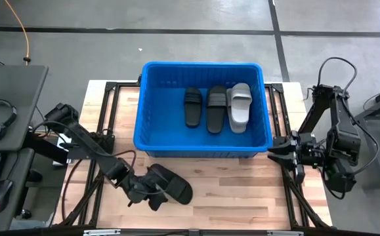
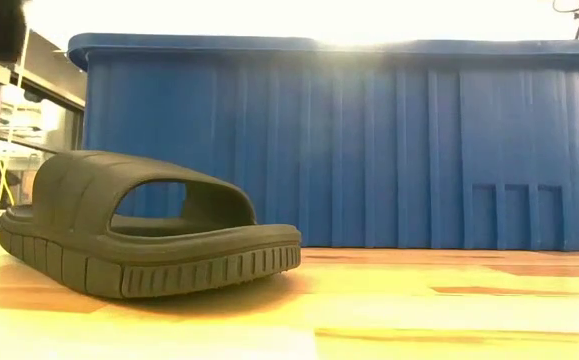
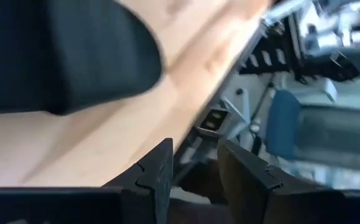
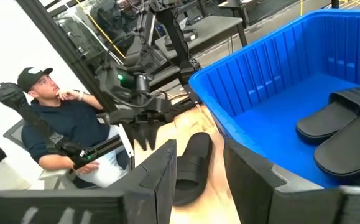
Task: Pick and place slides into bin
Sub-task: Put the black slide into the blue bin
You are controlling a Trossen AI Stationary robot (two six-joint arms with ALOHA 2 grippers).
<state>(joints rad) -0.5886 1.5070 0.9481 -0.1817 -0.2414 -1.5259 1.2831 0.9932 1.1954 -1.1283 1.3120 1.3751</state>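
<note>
On the wooden worktop (image 1: 242, 196), nearest its front edge, a black slide (image 1: 171, 185) lies sole-down, its long axis running diagonally. Touching its near-left end, the left end effector (image 1: 151, 196) has fingers parted, empty. Behind, the blue bin (image 1: 150, 134) holds four slides (image 1: 216, 108) lengthwise. The right end effector (image 1: 273, 153) waits, spread, beside the bin.

No readable text, label, brand, number or sign on anything in any view.
</note>
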